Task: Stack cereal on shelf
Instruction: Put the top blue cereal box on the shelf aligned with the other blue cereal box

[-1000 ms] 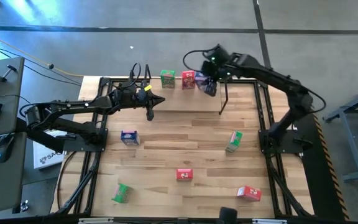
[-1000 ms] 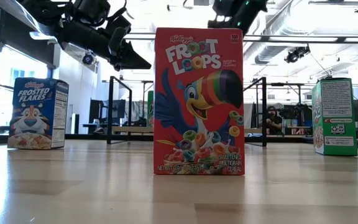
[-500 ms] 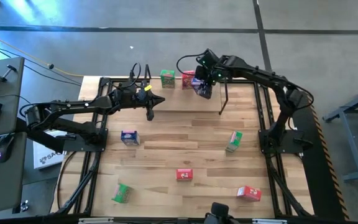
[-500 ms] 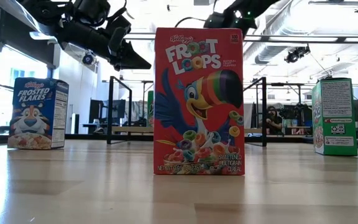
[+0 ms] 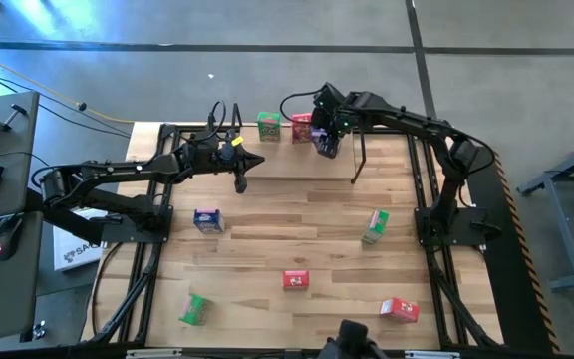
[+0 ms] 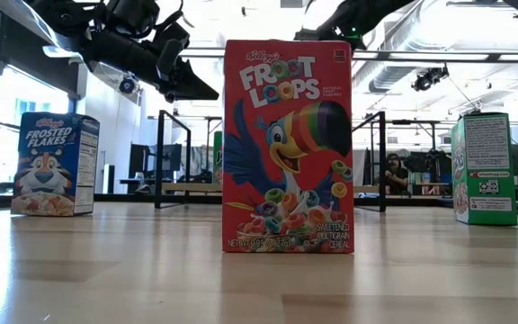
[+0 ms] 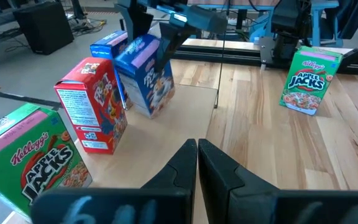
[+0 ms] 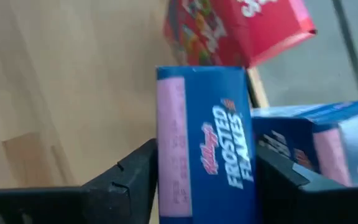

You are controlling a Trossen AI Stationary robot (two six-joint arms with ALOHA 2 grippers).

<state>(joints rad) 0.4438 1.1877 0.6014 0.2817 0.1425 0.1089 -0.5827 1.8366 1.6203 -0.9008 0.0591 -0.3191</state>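
The right end effector (image 5: 327, 141) grips a blue box (image 8: 207, 149) between its fingers, at the shelf (image 5: 285, 150) beside the red box (image 5: 302, 127). Left end effector (image 5: 241, 182), closed, hovers near the shelf.

Left gripper (image 5: 241, 182) hangs pinched tight near centre; right gripper (image 5: 324, 143) reaches toward twelve o'clock, fingers spread.

Two matte black jointed arms, looped black cables, small green indicator light on right arm, left claw (image 7: 197, 163) with tapered black fingers, right claw (image 8: 205, 180) with broad black fingers
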